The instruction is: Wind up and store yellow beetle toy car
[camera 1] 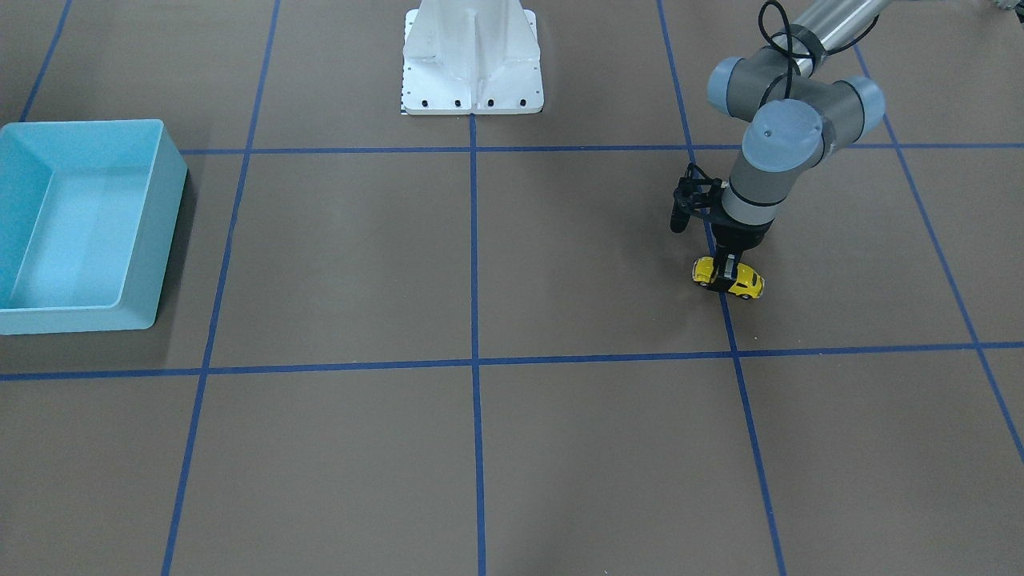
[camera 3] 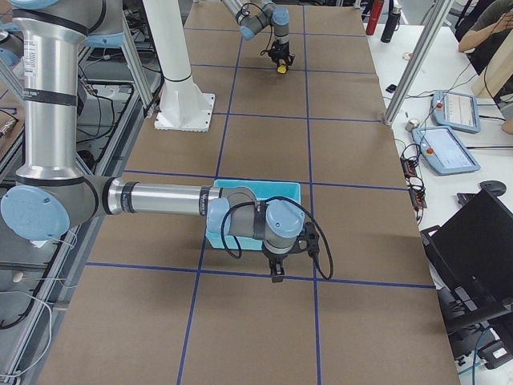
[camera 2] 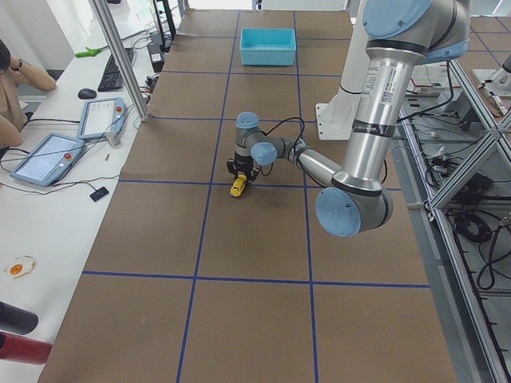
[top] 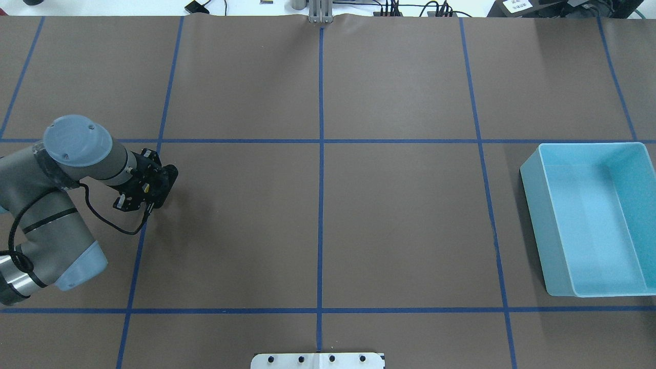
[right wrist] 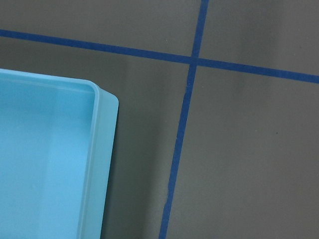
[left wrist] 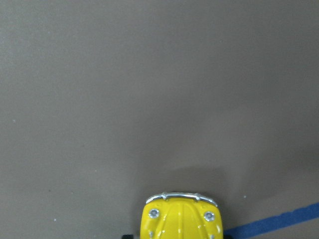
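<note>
The yellow beetle toy car [camera 1: 728, 277] stands on the brown table, on a blue tape line on my left side. My left gripper [camera 1: 726, 274] points straight down with its dark fingers closing across the car's middle. The car's front fills the bottom of the left wrist view [left wrist: 180, 218]. It also shows in the exterior left view [camera 2: 238, 187]. In the overhead view the wrist hides the car. My right gripper [camera 3: 276, 274] shows only in the exterior right view, hanging just past the blue bin's corner, and I cannot tell whether it is open or shut.
The empty blue bin [top: 533, 205] stands far off on my right side of the table. It also shows in the front view [camera 1: 164, 232] and the right wrist view [right wrist: 107, 149]. The white robot base [camera 1: 472, 64] sits at the table's edge. Blue tape lines grid the mat.
</note>
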Robot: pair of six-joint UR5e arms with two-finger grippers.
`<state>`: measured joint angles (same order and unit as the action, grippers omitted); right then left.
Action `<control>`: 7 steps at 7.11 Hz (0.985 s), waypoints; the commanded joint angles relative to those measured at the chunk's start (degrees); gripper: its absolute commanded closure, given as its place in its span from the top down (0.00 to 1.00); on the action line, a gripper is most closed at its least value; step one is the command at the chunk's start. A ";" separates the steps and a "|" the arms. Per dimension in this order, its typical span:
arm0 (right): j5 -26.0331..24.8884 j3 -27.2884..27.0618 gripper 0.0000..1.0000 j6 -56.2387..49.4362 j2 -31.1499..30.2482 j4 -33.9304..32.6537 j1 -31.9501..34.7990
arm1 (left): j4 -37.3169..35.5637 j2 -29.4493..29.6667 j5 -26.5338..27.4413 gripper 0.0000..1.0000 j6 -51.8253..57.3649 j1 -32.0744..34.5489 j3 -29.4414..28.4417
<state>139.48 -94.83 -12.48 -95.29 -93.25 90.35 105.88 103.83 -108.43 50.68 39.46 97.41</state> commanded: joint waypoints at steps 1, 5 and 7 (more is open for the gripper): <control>0.00 0.00 1.00 0.00 -0.07 0.00 0.00 | -0.49 -0.47 -0.20 0.54 -0.06 0.26 1.98; 0.00 0.09 1.00 0.00 -0.42 0.09 0.00 | -1.30 -1.53 -0.47 0.54 -13.37 1.14 5.87; 0.00 0.09 1.00 0.00 -0.42 0.09 0.00 | 3.34 -1.53 -2.31 0.54 -19.35 1.05 5.17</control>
<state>139.48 -94.75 -12.52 -95.64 -93.17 90.35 106.34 102.31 -109.75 35.88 40.55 103.07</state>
